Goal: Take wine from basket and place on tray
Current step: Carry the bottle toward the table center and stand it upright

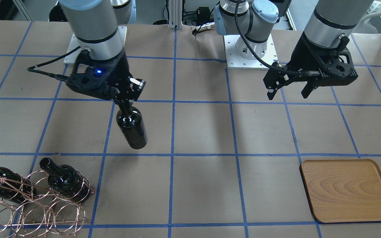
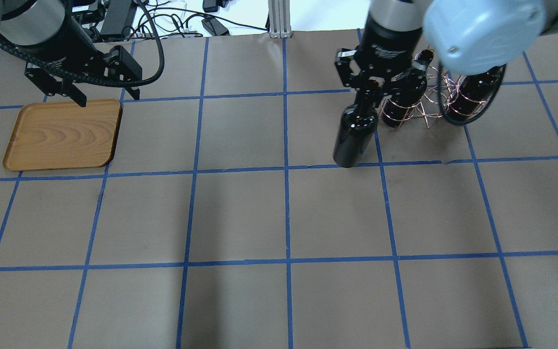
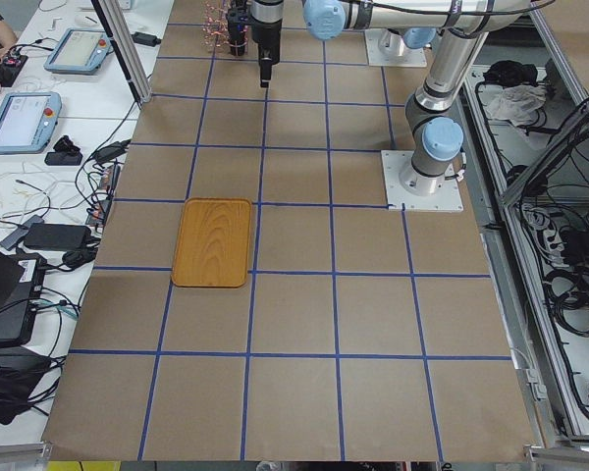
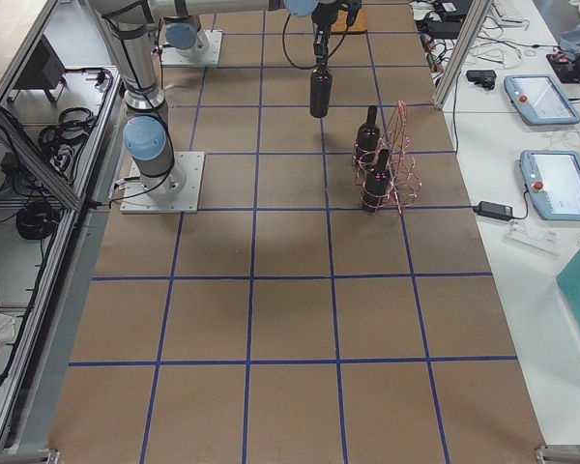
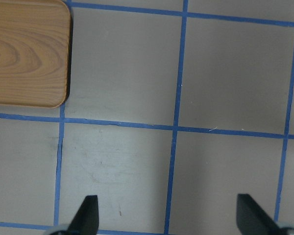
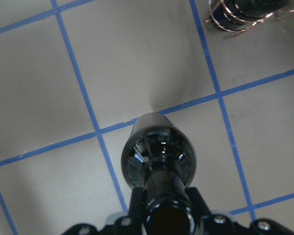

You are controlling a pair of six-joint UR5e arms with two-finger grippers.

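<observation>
My right gripper (image 1: 124,100) is shut on the neck of a glossy black wine bottle (image 1: 131,128) and holds it upright above the table, clear of the basket. In the right wrist view the bottle (image 6: 159,159) hangs straight below the camera. The copper wire basket (image 1: 35,206) holds two more black bottles (image 1: 65,180). In the overhead view the basket (image 2: 431,99) is just right of the held bottle (image 2: 354,138). The wooden tray (image 1: 347,190) lies bare on the far side of the table. My left gripper (image 1: 289,92) is open and empty, hovering near the tray (image 2: 63,133).
The table is brown paper with a blue tape grid (image 2: 286,167). The arm bases (image 1: 250,49) stand at the robot's edge. In the left wrist view a tray corner (image 5: 29,54) shows at the top left, above the open fingertips (image 5: 88,213).
</observation>
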